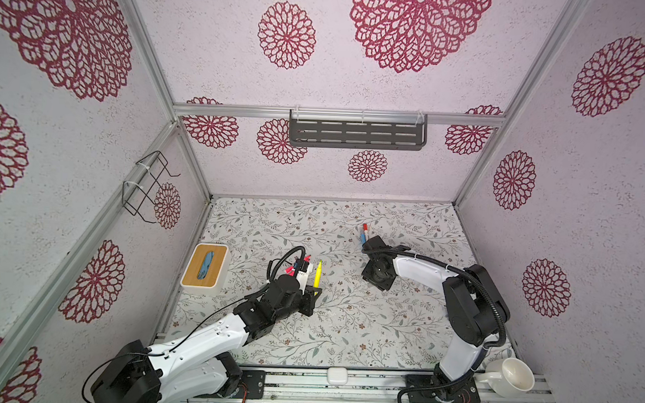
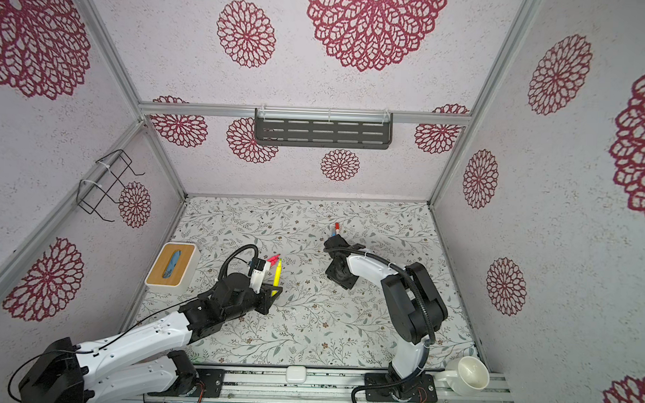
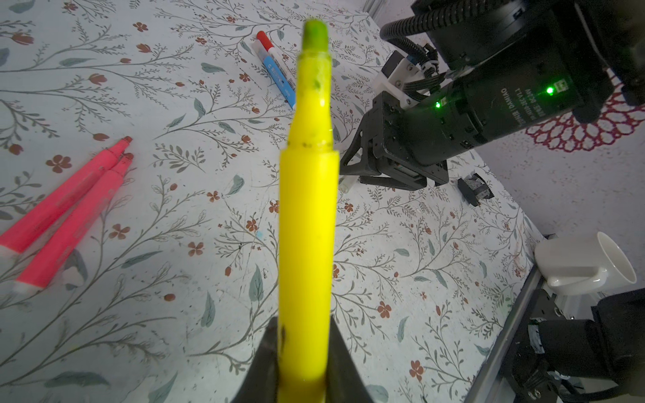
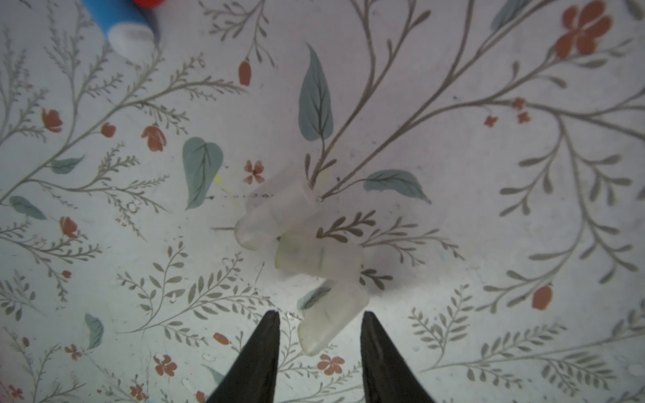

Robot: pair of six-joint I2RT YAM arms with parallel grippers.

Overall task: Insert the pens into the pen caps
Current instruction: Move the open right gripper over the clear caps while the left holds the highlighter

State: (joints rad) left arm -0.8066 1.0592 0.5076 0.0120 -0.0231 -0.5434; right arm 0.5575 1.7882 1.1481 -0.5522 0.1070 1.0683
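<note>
My left gripper (image 3: 303, 335) is shut on a yellow pen (image 3: 307, 209), which sticks out uncapped, its tip raised above the table; both top views show this pen (image 1: 317, 274) (image 2: 276, 272). Two pink pens (image 3: 62, 209) lie side by side on the table. A blue pen and a pen with a red end (image 1: 364, 231) lie side by side at the back. Three translucent pen caps lie close together under my right arm. My right gripper (image 4: 320, 314) stands open low over the table, its jaws on either side of the nearest cap (image 4: 330, 317) without touching it. The other two caps (image 4: 275, 209) (image 4: 317, 260) lie just beyond.
A tissue box with a wooden lid (image 1: 205, 264) stands at the table's left edge. A white mug (image 1: 510, 377) stands upright on the front rail at the right. A small white case (image 1: 337, 375) sits mid-rail. A small black part (image 3: 474, 186) lies by the right wall.
</note>
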